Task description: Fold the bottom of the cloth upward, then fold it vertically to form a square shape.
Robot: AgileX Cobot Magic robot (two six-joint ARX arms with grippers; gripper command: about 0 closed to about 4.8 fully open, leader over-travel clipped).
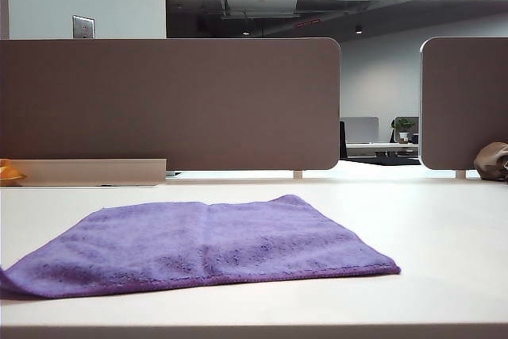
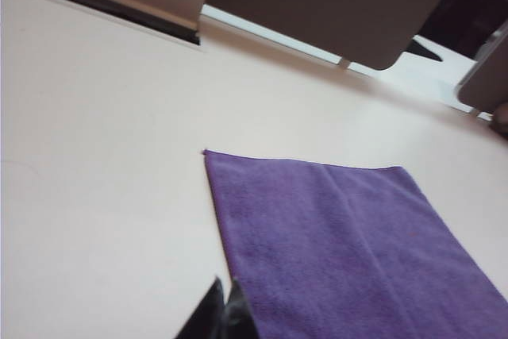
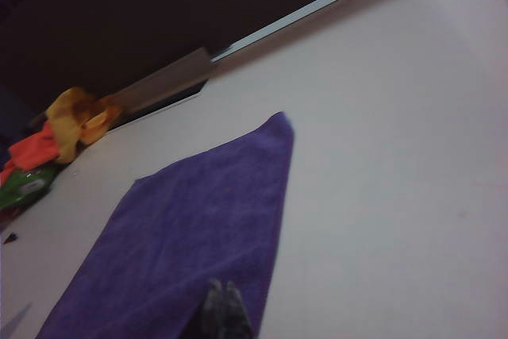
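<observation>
Cloth (image 1: 202, 244): purple, lay flat and unfolded at lower centre of the counter (image 1: 444, 228), ready for folding. Left gripper (image 2: 225, 307) and right gripper (image 3: 225, 307): fingers closed, empty, held back from the cloth.

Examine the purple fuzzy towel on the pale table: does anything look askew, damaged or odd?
Nothing stands out. The purple fuzzy towel lies spread, unfolded and intact on the pale table, only gently rippled. The left gripper and right gripper hover shut, back from it.
</observation>
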